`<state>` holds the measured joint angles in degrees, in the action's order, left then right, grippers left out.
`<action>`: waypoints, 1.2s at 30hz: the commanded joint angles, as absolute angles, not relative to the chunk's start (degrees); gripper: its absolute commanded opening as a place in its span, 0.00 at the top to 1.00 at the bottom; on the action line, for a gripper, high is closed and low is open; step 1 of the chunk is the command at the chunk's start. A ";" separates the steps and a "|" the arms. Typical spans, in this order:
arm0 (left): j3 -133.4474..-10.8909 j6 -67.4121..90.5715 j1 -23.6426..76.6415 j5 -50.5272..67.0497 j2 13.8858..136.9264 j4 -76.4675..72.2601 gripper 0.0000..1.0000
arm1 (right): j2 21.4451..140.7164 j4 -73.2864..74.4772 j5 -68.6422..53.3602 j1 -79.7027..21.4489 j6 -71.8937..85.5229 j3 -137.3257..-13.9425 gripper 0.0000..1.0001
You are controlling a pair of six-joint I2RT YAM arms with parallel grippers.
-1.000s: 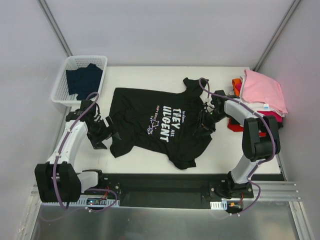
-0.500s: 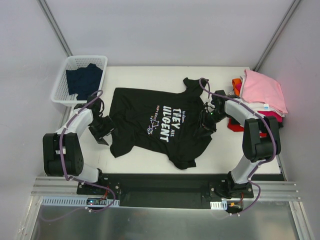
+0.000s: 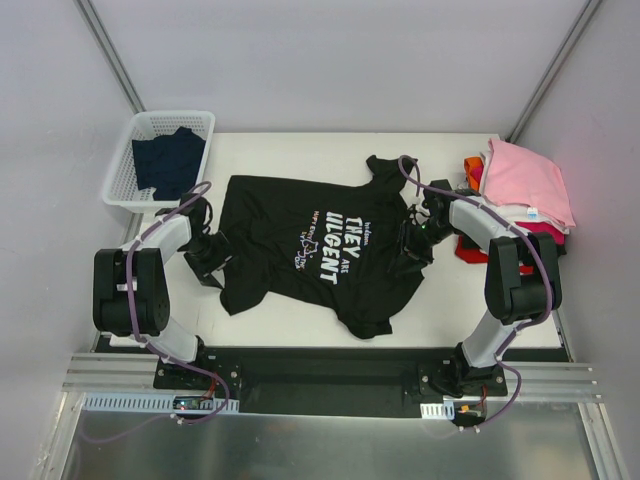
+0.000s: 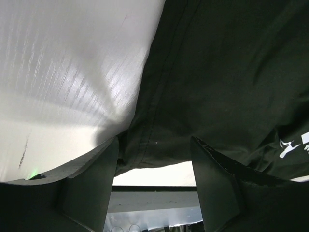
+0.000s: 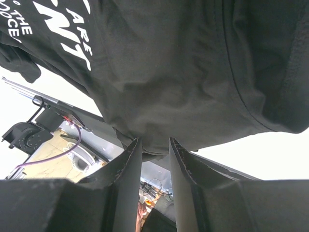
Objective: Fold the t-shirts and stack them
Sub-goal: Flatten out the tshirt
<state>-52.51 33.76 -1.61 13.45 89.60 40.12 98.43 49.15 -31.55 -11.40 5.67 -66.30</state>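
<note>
The black t-shirt [image 3: 310,250] with white lettering lies spread face up on the white table. My left gripper [image 3: 213,256] is low at the shirt's left hem. In the left wrist view it [image 4: 154,164] stands open, with the hem's edge [image 4: 145,145] between its spread fingers and not pinched. My right gripper [image 3: 410,250] sits at the shirt's right side. The right wrist view shows it [image 5: 154,147] slightly open above the black cloth [image 5: 169,72], with no fold gripped. More t-shirts are stacked at the far right, with a pink one [image 3: 525,180] on top.
A white basket [image 3: 125,165] at the back left holds a dark navy tee [image 3: 168,160]. An orange piece [image 3: 472,168] and a red one [image 3: 470,250] stick out from the right stack. The table's near edge [image 3: 300,345] runs just below the shirt.
My left arm has swung in and its gripper has slid onto the shirt's left hem, its jaws narrowing. The right gripper and the shirt have stayed put.
</note>
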 commanded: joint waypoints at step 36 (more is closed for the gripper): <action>-66.80 27.33 -3.34 1.24 72.07 66.97 0.91 | 100.99 52.82 -32.34 -11.60 3.69 -72.78 0.69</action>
